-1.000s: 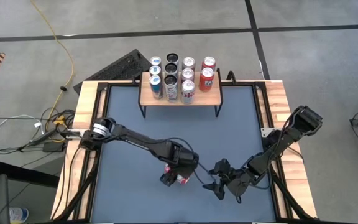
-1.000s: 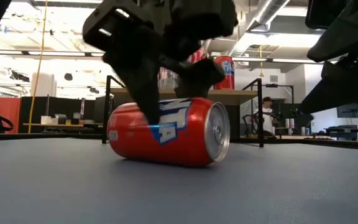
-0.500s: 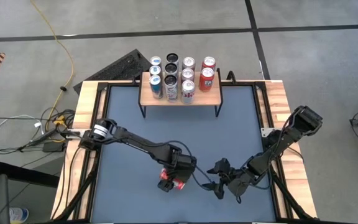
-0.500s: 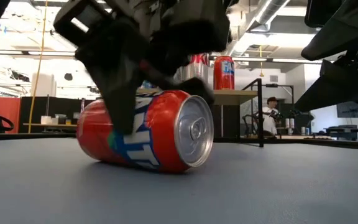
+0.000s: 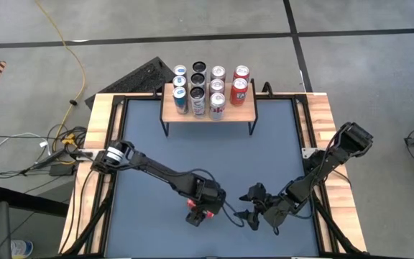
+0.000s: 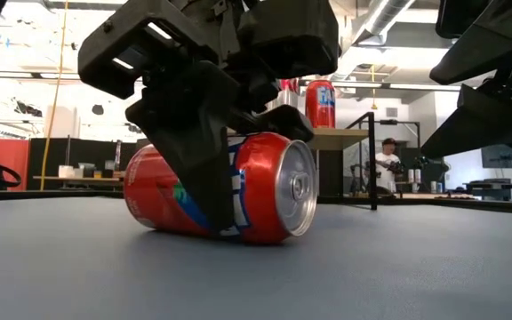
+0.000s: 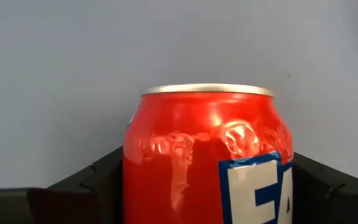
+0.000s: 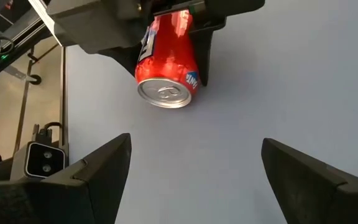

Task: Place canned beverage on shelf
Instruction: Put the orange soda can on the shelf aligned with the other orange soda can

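A red canned beverage (image 5: 208,214) lies on its side on the grey table top, near the front edge. Its silver lid (image 6: 293,187) faces my right arm. My left gripper (image 5: 201,208) reaches steeply down over the can and is shut on it; dents mark the can's wall (image 7: 185,146). My right gripper (image 5: 245,210) hangs open just to the right of the can, with nothing between its fingers (image 8: 98,168). The shelf (image 5: 169,111), a light wooden top on thin black legs, stands at the table's far edge and bears several upright cans. My left gripper pinches the can between its two fingers, one on each side of the curved wall (image 7: 132,180), about midway along its length. The fingers (image 6: 198,151) come from above, slanting down, and lie across the can. The can rests on its side on the table.
Wooden rails (image 5: 99,137) frame the grey mat on the left and right. Bare mat (image 5: 214,155) lies between the can and the shelf. Cables and a black wedge-shaped panel lie on the floor beyond the table's far left corner.
My left gripper has moved down and toward the table's near edge, rolling a little, and its fingers have closed in on the can. The can has shifted and turned slightly on the table while staying on its side.
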{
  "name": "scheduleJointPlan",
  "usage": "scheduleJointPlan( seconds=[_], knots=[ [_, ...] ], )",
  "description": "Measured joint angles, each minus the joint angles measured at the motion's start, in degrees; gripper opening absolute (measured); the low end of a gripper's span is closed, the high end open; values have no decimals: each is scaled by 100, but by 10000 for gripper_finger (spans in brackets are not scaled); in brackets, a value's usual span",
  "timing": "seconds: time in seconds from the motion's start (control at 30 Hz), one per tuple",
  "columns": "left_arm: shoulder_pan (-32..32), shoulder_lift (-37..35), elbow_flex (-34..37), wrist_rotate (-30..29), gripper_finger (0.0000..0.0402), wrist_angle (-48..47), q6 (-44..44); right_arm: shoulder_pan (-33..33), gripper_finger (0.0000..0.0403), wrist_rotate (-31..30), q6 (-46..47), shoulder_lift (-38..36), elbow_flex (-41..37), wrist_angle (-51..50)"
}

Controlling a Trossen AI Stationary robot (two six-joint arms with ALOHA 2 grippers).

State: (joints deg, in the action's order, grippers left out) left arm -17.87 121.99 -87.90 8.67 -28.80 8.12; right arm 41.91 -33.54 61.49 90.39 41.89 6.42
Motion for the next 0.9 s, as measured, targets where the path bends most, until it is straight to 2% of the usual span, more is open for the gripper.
scheduleJointPlan(
  seconds=[0.2, 0.43, 0.63, 0.77, 0.83, 0.9],
  knots=[
    [-26, 0, 0, -147, 281, 55, -275, 0, 343, 0, 1, -1, 0, 0],
    [-35, -134, 7, -1206, 292, 474, -883, 7, 343, -4, 2, 0, 0, -1],
    [-59, -741, 211, -1888, 292, 809, -999, 167, 343, -382, -46, -1, -1, -24],
    [-52, -1687, 1233, -2484, 292, 1972, -1153, 417, 343, -518, -43, 0, 0, -33],
    [-52, -2214, 2032, -3020, 292, 3210, -1210, 539, 343, -742, -44, -2, 0, -35],
    [-49, -2610, 2922, -3356, 292, 4906, -1152, 631, 343, -1004, -44, -1, -1, -34]
  ],
)
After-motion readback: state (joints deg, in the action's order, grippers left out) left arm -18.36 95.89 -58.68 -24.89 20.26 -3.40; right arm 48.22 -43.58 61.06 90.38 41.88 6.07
